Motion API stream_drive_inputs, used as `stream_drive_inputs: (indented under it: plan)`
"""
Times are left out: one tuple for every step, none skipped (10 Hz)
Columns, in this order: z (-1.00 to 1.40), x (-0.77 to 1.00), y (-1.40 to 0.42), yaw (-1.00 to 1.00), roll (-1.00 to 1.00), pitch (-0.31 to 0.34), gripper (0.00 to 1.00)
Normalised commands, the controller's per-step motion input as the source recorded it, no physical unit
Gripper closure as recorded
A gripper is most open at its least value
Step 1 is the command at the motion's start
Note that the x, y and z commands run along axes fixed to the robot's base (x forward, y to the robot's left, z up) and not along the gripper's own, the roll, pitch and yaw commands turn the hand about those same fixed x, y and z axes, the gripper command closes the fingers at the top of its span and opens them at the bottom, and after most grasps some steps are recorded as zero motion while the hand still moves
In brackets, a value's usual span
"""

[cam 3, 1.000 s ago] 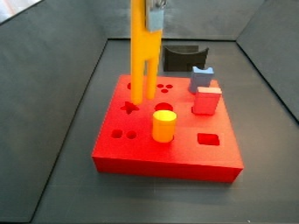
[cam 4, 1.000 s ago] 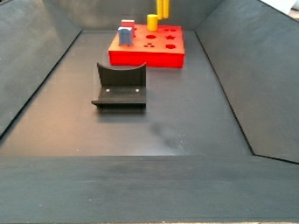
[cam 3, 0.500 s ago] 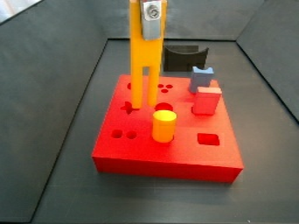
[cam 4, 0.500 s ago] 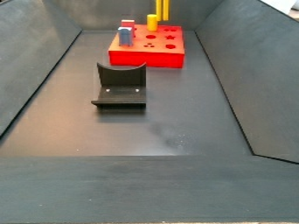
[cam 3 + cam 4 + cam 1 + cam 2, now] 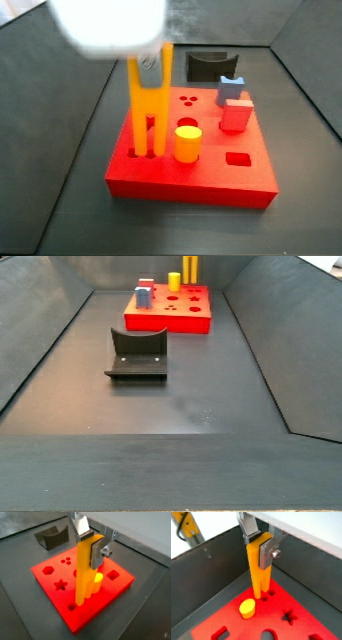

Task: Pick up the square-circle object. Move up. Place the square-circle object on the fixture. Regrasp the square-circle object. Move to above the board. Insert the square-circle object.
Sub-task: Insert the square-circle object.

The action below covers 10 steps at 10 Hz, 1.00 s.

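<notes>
nearest in a side view, the dark surface (image 5: pixel 187 406) is bare, and then the fixture (image 5: pixel 138 353) is met, standing empty with nothing in its notch. beyond it, at the far end, the board (image 5: pixel 168 314) is seen with its pegs.

on the board itself, several holes are left open: a star (image 5: pixel 61 584), a hexagon (image 5: pixel 48 570), three small round ones (image 5: pixel 66 560) and a square (image 5: pixel 238 158). others are filled: a short yellow cylinder (image 5: pixel 187 143) stands upright in one hole, and a red block (image 5: pixel 235 115) and a blue notched peg (image 5: pixel 233 89) stand toward the far edge.

the long yellow-orange peg (image 5: pixel 85 569) is held upright over the board, just beside the short cylinder. it is pinched near its top end by the jaws of the gripper (image 5: pixel 259 542), with a silver finger (image 5: pixel 266 550) pressed flat against its side. in a wrist view its two lower tips appear to be above the board, beside two open holes.

the insertion step is judged to be in hand. a small sideways shift to line the tips up with the two holes is called for next, then a straight, slow descent, with the peg kept vertical and squared to the holes, and the short cylinder not to be brushed. the tips are not yet seated.
</notes>
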Motion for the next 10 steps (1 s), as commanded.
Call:
stream_drive_inputs:
  plan:
    - [0.00,-0.03,0.10,-0.63,-0.02,0.023,1.00]
    - [0.00,0.00,0.04,-0.81,-0.08,0.000,1.00]
    - [-0.01,-0.03,0.01,-0.77,-0.13,-0.061,1.00]
    - [-0.04,0.00,0.02,-0.23,-0.06,-0.034,1.00]
    - [-0.06,0.00,0.07,0.00,-0.09,-0.047,1.00]
    - [-0.23,-0.04,0.15,0.00,-0.14,-0.109,1.00]
    - [-0.23,-0.24,0.04,0.09,-0.16,-0.220,1.00]
    - [-0.16,-0.26,0.00,0.16,-0.14,-0.239,1.00]
    - [0.00,-0.26,0.00,0.05,-0.12,-0.206,1.00]
    - [0.00,-0.28,0.05,0.00,-0.14,-0.154,1.00]
